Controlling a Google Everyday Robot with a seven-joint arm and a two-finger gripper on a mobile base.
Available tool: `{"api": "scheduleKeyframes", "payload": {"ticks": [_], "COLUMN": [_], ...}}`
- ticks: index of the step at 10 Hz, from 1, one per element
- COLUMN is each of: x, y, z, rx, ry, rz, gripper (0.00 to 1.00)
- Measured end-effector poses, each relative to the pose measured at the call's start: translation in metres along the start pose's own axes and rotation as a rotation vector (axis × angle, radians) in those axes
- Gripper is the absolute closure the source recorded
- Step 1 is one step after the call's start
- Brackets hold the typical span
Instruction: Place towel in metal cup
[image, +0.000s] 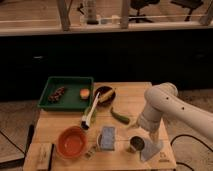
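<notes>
The metal cup (135, 145) stands upright near the front right of the wooden table (131, 94), its dark inside showing. The pale grey-blue towel (152, 149) lies or hangs just right of the cup, touching its side, near the table's front right corner. My gripper (149, 135) points down from the white arm, right above the towel and a little right of the cup. I cannot tell whether the towel is still held.
An orange bowl (72, 142) and a blue-grey block (107, 138) sit left of the cup. A green pepper (120, 116), a white-handled brush (91, 111), a black bowl (104, 94) and a green tray (67, 93) lie further back. A wooden block (44, 154) is at the front left corner.
</notes>
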Motion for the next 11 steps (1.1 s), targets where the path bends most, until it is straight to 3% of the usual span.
{"api": "scheduleKeyframes", "payload": {"ticks": [5,11], "x": [0.0,0.0], "y": [0.0029,0.0005], "z": [-0.0036,-0.0029], "rx": [0.041,0.045], "ry": [-0.007,-0.007], "rz": [-0.011,-0.014], "gripper": [0.2,0.2]}}
